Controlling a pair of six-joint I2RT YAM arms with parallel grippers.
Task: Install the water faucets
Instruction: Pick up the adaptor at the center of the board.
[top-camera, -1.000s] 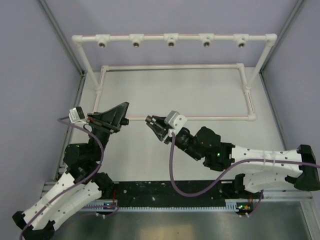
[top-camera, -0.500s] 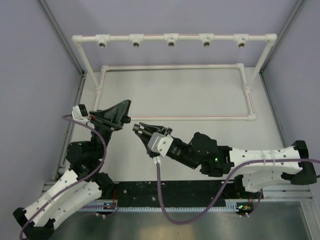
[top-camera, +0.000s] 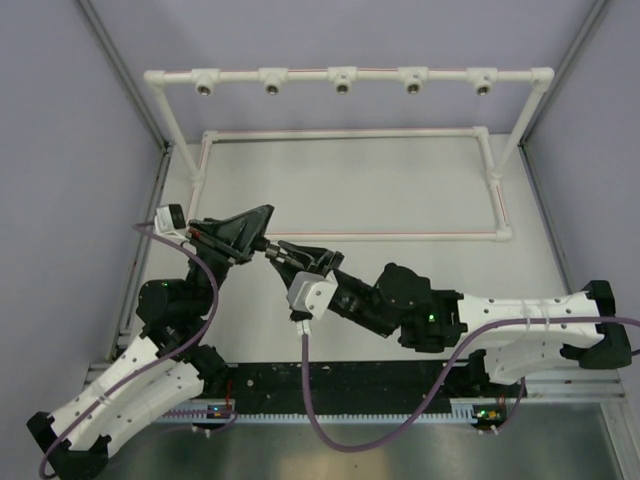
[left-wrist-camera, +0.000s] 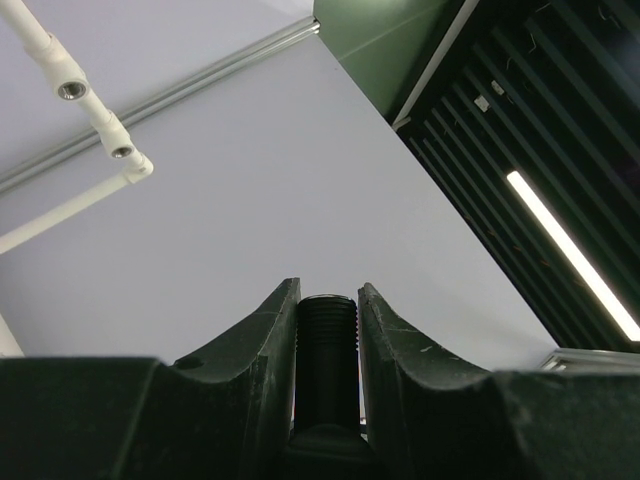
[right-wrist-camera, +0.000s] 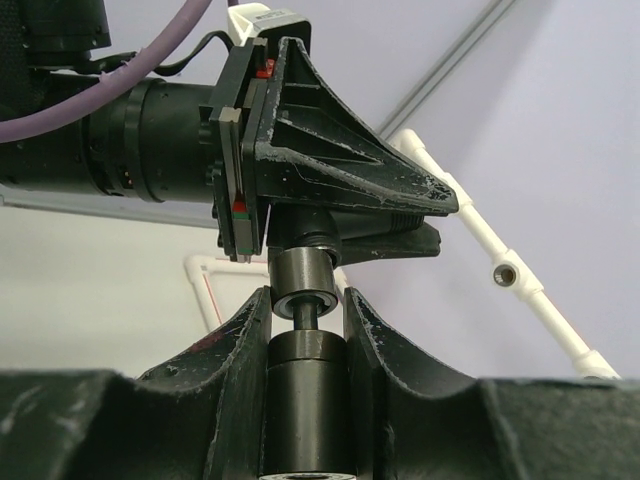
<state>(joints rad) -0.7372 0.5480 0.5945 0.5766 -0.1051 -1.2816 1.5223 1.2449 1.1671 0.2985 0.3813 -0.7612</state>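
Both arms meet in the air over the left part of the table (top-camera: 400, 190), about midway between its near and far edges.

- Left gripper (left-wrist-camera: 327, 300): clenched on a threaded faucet piece (left-wrist-camera: 327, 340). The threaded end stops short of the fingertips.
- Right gripper (right-wrist-camera: 305, 305): clamped round a black cylinder (right-wrist-camera: 305, 385). A thinner stem and a collar (right-wrist-camera: 303, 282) rise from the cylinder toward the left gripper's underside.
- Right wrist view: the collar sits just under the left gripper. Cannot tell whether it touches the other piece.
- Overhead: left gripper (top-camera: 262, 235) and right gripper (top-camera: 283, 253) are tip to tip, well apart from the pipe frame (top-camera: 300, 76) at the far edge.
- The sockets (top-camera: 342, 88) show no black part in them.

Step in hand, as I read it: bringing the two faucet parts together end to end, either a join or a handover. Nothing is installed yet.

The next move calls for the two axes to be held in line, a slow closing of the last gap, and firm grips on both sides. A skewed approach could cock the parts or pop one loose.
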